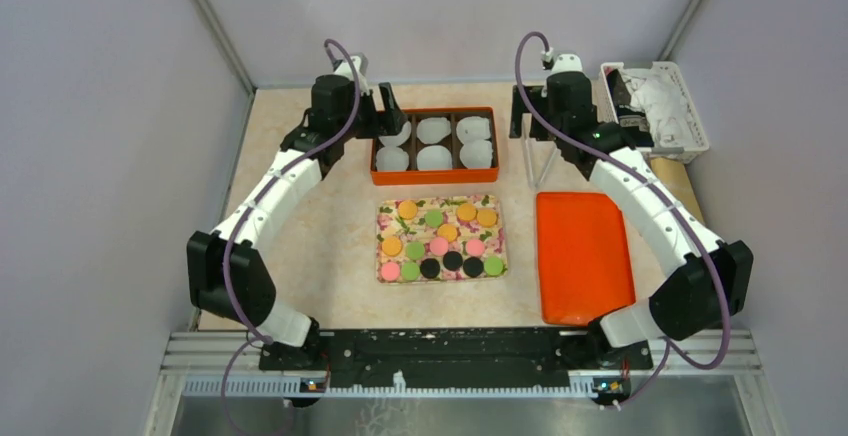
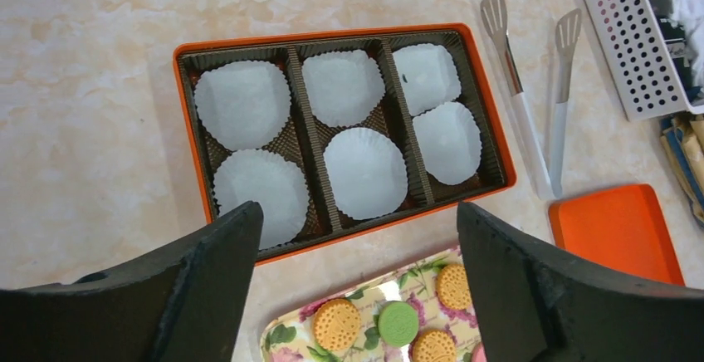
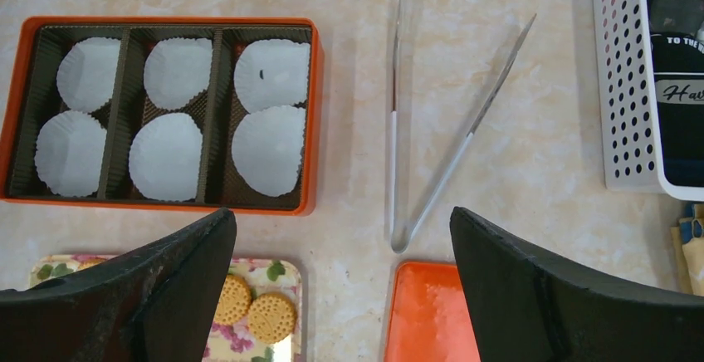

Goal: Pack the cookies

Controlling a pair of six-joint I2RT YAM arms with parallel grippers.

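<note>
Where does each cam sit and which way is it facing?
Top external: fixed above and behind the bases, looking down on the table; left arm and right arm show whole, flanking the floral tray of cookies.
Left wrist: on the left arm, looking down over the orange box of paper cups; left jaws spread at the bottom.
Right wrist: on the right arm, looking down at the tongs and white basket; right jaws spread at the bottom.
Shared: both wrist views catch box, tongs, tray, orange lid.
</note>
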